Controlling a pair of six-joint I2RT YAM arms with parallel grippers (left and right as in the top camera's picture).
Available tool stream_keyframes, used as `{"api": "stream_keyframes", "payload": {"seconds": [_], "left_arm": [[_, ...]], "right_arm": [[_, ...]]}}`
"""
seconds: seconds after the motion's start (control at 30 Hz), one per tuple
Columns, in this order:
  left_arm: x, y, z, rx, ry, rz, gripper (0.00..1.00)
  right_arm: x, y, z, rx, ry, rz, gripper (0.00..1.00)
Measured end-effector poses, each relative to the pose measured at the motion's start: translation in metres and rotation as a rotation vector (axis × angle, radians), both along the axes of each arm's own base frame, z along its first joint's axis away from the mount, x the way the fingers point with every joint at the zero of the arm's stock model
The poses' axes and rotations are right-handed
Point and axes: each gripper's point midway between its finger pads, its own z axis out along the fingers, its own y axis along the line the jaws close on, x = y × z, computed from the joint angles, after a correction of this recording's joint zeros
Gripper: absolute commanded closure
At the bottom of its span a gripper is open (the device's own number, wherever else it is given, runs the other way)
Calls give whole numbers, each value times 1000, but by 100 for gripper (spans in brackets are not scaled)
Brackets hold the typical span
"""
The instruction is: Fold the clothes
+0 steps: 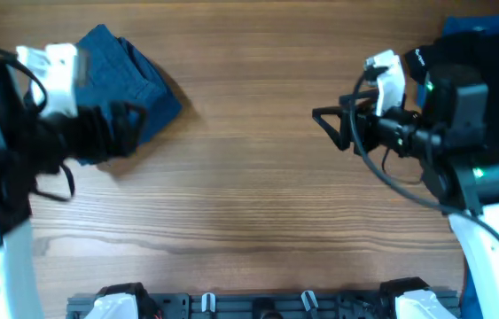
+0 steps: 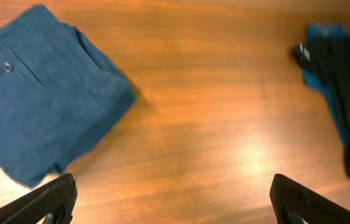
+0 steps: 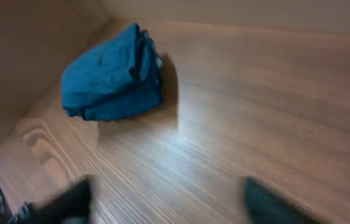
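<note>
Clothes point(image 1: 129, 71): dark blue, folded into a compact stack, laid on the wooden table point(image 1: 249, 195) at the far left. A buttoned pocket point(image 2: 7, 67) is seen on the top face in the left wrist view.

Left gripper point(image 2: 175, 208): jaws spread wide, nothing held. Its fingertips point(image 2: 50, 199) are seen over bare table, just beside the stack's near edge. In the overhead view the stack's lower edge is overlapped by the gripper; contact cannot be told.

Right gripper point(image 3: 168, 204): also spread wide, empty, fingers blurred. It is held over the right part of the table, well apart from the stack.

A dark pile point(image 1: 488, 62) of black and blue fabric is seen at the far right, partly covered by the right arm in the overhead view.
</note>
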Motion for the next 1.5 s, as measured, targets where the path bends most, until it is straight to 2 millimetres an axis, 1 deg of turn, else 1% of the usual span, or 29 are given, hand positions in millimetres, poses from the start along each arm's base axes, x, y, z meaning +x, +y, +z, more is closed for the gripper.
{"api": "stream_keyframes", "payload": {"seconds": [0.07, 0.1, 0.23, 0.37, 0.5, 0.63, 0.67, 0.7, 0.83, 0.87, 0.9, 0.93, 1.0, 1.13, 1.5], "left_arm": [[-15, -8, -2, 35, 17, -27, 0], [-19, -9, -5, 48, 30, -34, 0], [-18, -9, -7, 69, 38, -33, 0], [-17, -7, -8, 75, 39, -28, 0], [-17, -7, -8, 77, 39, -26, 0], [-17, -6, -8, 80, 40, -24, 0], [-17, -6, -8, 80, 41, -23, 0], [-17, -6, -8, 80, 40, -23, 0], [-17, -6, -8, 81, 40, -23, 0], [-17, -6, -8, 82, 40, -22, 0], [-17, -6, -8, 82, 40, -21, 0], [-17, -6, -8, 82, 40, -21, 0], [-17, -6, -8, 83, 40, -21, 0], [-17, -6, -8, 83, 40, -21, 0], [-17, -6, -8, 83, 40, -21, 0]], "right_arm": [[-12, -2, 5, 7, 7, -6, 0], [-16, -2, 6, 16, 20, -14, 0], [-23, -3, 3, 54, 93, -51, 0], [-23, -3, 0, 102, 166, -96, 0], [-17, -3, -9, 169, 284, -165, 0], [-13, -2, -24, 224, 425, -238, 0], [-16, -2, -31, 239, 492, -269, 0], [-17, -2, -35, 249, 525, -286, 0], [-19, -1, -36, 294, 592, -320, 0], [-21, -1, -37, 305, 618, -333, 28], [-23, -1, -39, 319, 651, -351, 84], [-26, -1, -41, 334, 689, -372, 96], [-33, -1, -45, 383, 799, -441, 96], [-36, 4, -42, 430, 855, -445, 96], [-41, 10, -37, 465, 893, -412, 96]]}}
